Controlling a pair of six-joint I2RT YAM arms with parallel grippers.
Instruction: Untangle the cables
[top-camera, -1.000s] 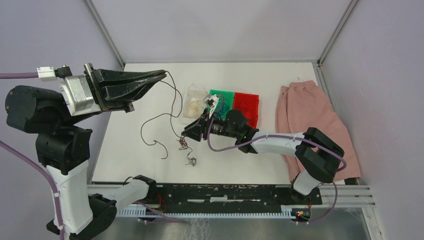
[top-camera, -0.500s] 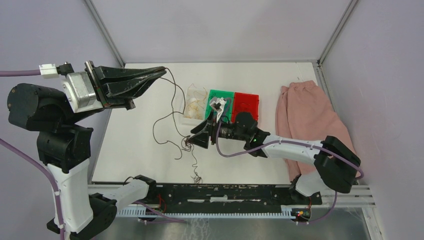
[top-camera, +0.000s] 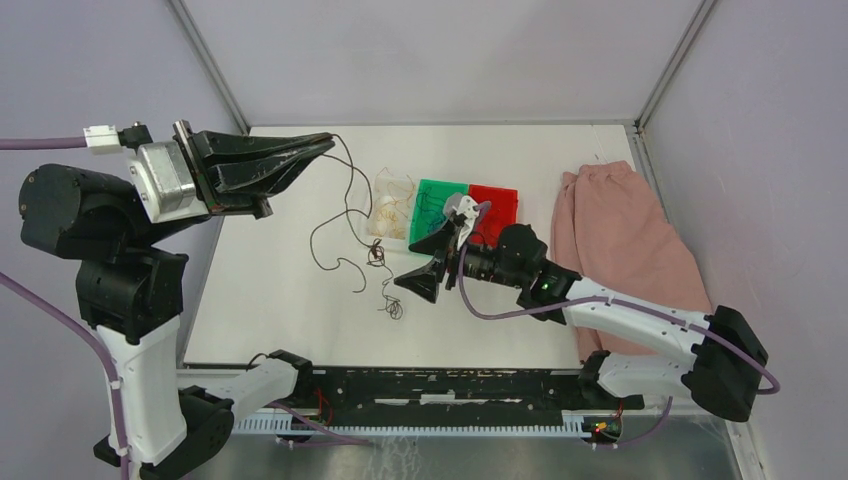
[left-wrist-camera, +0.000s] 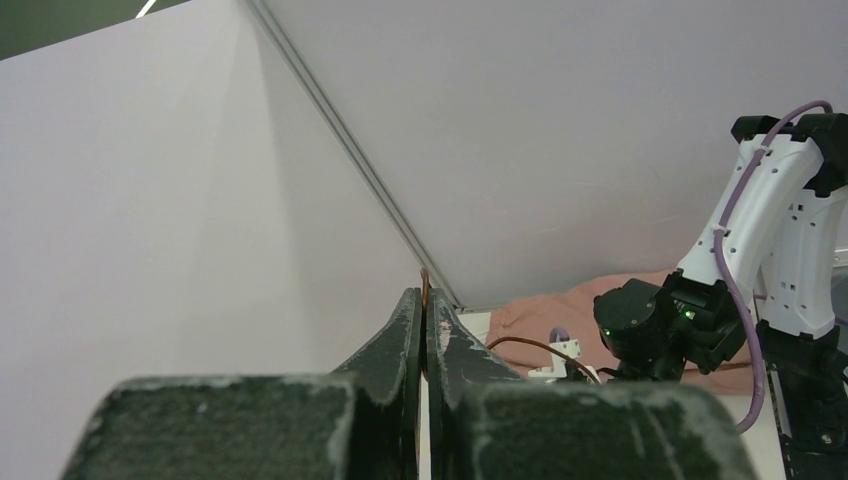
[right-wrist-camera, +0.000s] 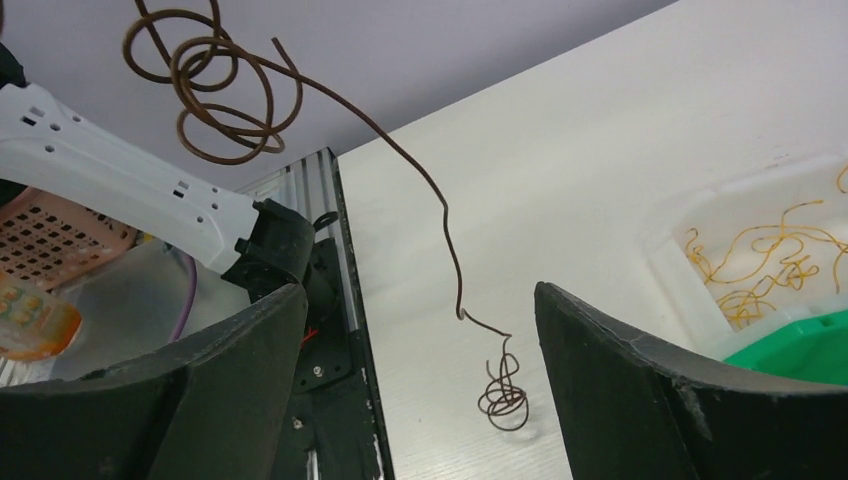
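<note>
Jaws of the left gripper (left-wrist-camera: 424, 300) are pressed together, and a brown cable (top-camera: 377, 253) is pinched at their very tips; from that pinch the cable is hung down and away from the raised jaws toward the table (top-camera: 270, 210); partway along, it is bunched into a loose coil, which is seen in the right wrist view against the wall, above the table; below the coil a thin run is trailed to a tight curl lying flat on the table. Jaws of the right gripper (top-camera: 428, 262) are spread wide and nothing is held between them; the coil is found just ahead of their tips, apart from both fingers; the thin run is seen through the gap between the spread jaws, touching neither; the tight curl is seen on the table beyond that gap. To one side of the right jaws a clear tray (right-wrist-camera: 668, 262) is set, with yellow-tan strands (right-wrist-camera: 760, 250) heaped inside it; a green tray (right-wrist-camera: 805, 348) is set against it and a red tray (top-camera: 500, 200) beside that; a pink cloth (top-camera: 620, 230) is laid behind the right jaws, well apart from them.
</note>
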